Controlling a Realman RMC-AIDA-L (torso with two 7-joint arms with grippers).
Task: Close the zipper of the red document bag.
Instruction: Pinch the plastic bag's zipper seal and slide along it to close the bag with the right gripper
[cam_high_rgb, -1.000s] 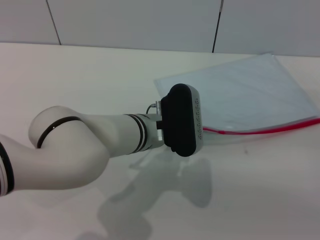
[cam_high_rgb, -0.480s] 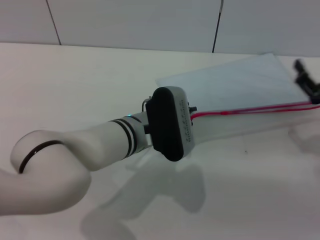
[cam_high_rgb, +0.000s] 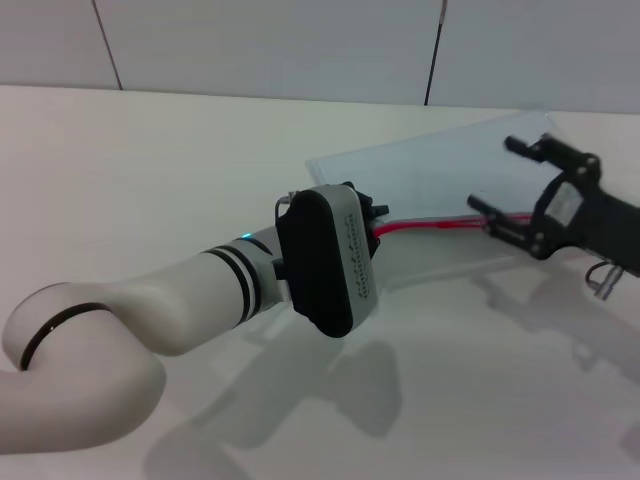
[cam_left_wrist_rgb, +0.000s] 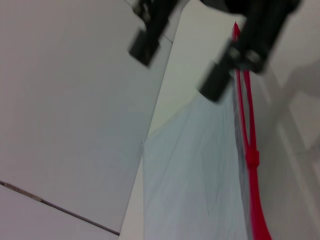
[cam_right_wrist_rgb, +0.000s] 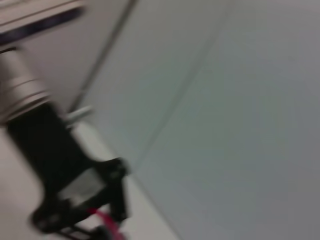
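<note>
Red document bag (cam_high_rgb: 455, 165) lying on the white table (cam_high_rgb: 150, 170) with its near edge raised, at the far side right of centre, just short of the pale panelled wall (cam_high_rgb: 270, 45). Translucent, bluish white, set askew, with one corner pointing toward the wall. Zipper (cam_high_rgb: 430, 222) seen as a thin bright-red line along the long edge nearest the robot, with table surface showing beyond it on the near side.

Left gripper (cam_high_rgb: 370, 214) at the left end of the red strip, reached in low over the table from the near left. Mostly hidden in the head view behind the dark, white-rimmed housing at the wrist. Red strip running right up to its tip and vanishing there. Shut on the strip; blurred in the right wrist view, with only a scrap of red showing at the tip.

Right gripper (cam_high_rgb: 490, 173) entering from the right edge, black, held over the bag. Spread wide apart, holding nothing. Upper finger out over the middle of the pouch. Lower finger over the red strip, above it or touching it; not clear which. Shadow of this gripper cast on the table on the near side of the bag.

From the left wrist view, pale ribbed plastic of the pouch with the red strip along one side, and the two dark spread fingers of the right gripper at the far end of that strip.
</note>
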